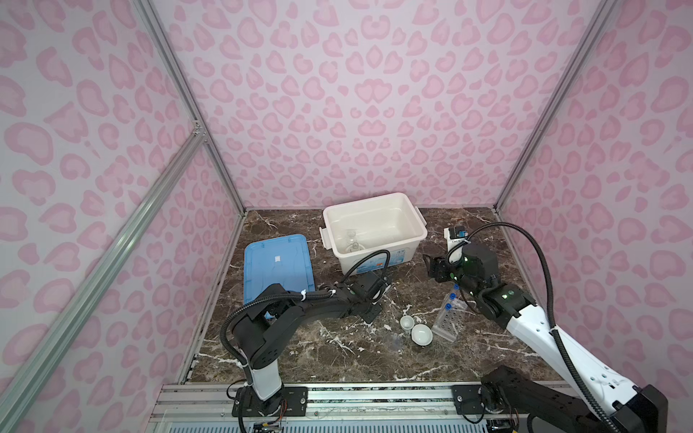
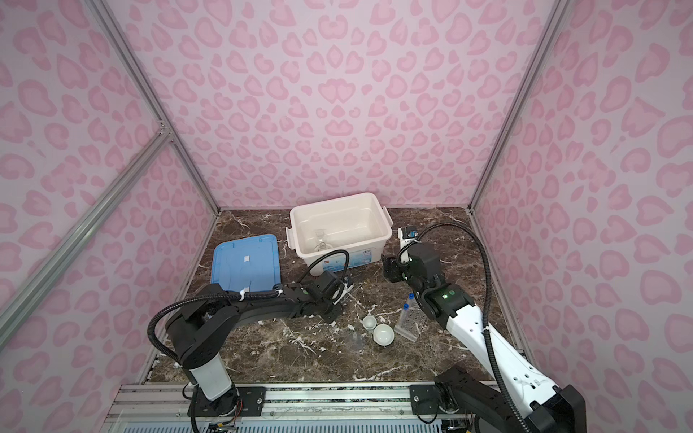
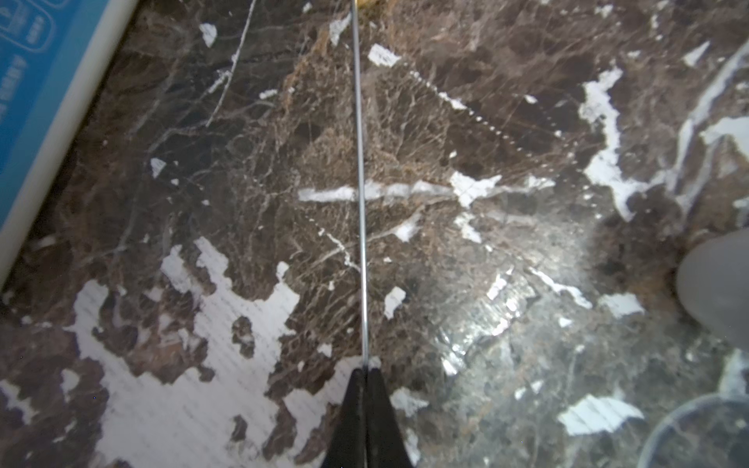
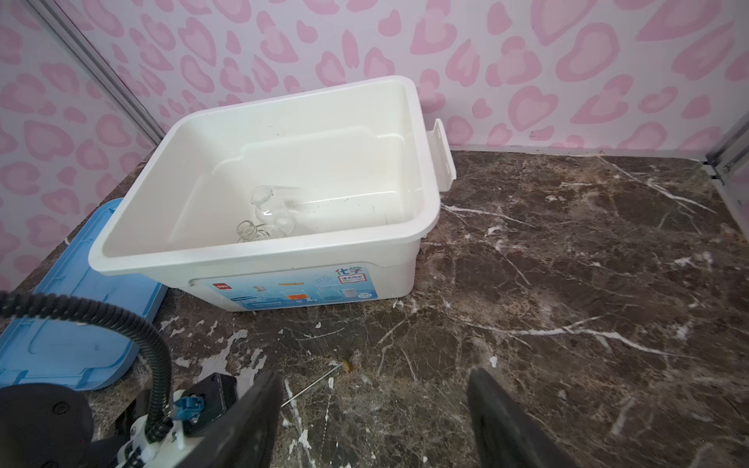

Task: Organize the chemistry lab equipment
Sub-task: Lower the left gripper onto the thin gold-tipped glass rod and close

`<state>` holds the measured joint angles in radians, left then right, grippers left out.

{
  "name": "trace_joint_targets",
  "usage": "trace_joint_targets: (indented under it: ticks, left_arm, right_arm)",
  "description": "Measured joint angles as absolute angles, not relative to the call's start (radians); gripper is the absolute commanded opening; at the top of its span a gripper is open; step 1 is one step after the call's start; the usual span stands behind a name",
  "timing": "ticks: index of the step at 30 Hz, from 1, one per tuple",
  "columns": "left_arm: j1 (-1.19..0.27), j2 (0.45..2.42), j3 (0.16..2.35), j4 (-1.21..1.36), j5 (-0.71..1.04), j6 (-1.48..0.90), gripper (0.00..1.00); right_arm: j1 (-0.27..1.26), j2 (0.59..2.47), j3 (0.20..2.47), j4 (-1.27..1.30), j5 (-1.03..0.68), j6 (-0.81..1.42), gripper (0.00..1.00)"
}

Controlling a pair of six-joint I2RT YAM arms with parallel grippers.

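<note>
A flat blue plastic lid (image 1: 277, 266) lies at the left of the brown marbled desk (image 1: 318, 356), and just right of it the left pincer (image 3: 367, 366) is pinched together on a thin straight metal rod (image 3: 358, 162). At the far middle, the smooth white plastic box (image 1: 412, 245) holds two small clear glass flasks (image 4: 267, 210). Nearer and to the right, two round white ceramic dishes (image 1: 422, 333) sit side by side next to the clear perforated rack (image 1: 448, 322) carrying blue-capped tubes (image 1: 448, 306), while the right pincer (image 4: 373, 375) hangs with its fingers wide apart, holding nothing.
</note>
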<state>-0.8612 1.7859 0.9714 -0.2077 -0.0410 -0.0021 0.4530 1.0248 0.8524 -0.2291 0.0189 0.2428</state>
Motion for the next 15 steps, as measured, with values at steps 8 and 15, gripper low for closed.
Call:
trace_joint_targets:
  ticks: [8,15]
  left_arm:
    - [-0.862,1.777,0.979,-0.224,-0.028,0.001,0.04]
    - [-0.873,1.687,0.979,-0.271,-0.002,0.01,0.04]
  right_arm:
    - [0.45,1.017,0.846,-0.229,0.023,0.243,0.74]
    - [0.443,1.023,0.841,-0.227,0.026,0.243,0.75]
